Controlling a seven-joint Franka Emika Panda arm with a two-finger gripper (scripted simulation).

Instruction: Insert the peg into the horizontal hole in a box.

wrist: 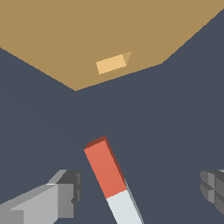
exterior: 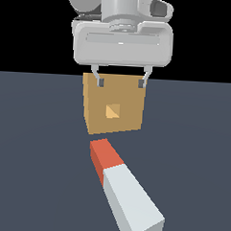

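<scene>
Our hand (exterior: 120, 82) hangs at the top centre of the exterior view, fingers spread wide and holding nothing. We judge it spread that far so it can drop over the bar. In the wrist view one finger (wrist: 65, 192) shows at lower left, the other at the right edge, with the peg (wrist: 109, 177) between them but untouched. The peg lies flat on the table (exterior: 33, 156), in the lower centre of the exterior view, its red end nearest the box (exterior: 113, 105). The hole (exterior: 113, 111) faces that red end, slightly off the peg's line, so we expect some turning after pickup.
</scene>
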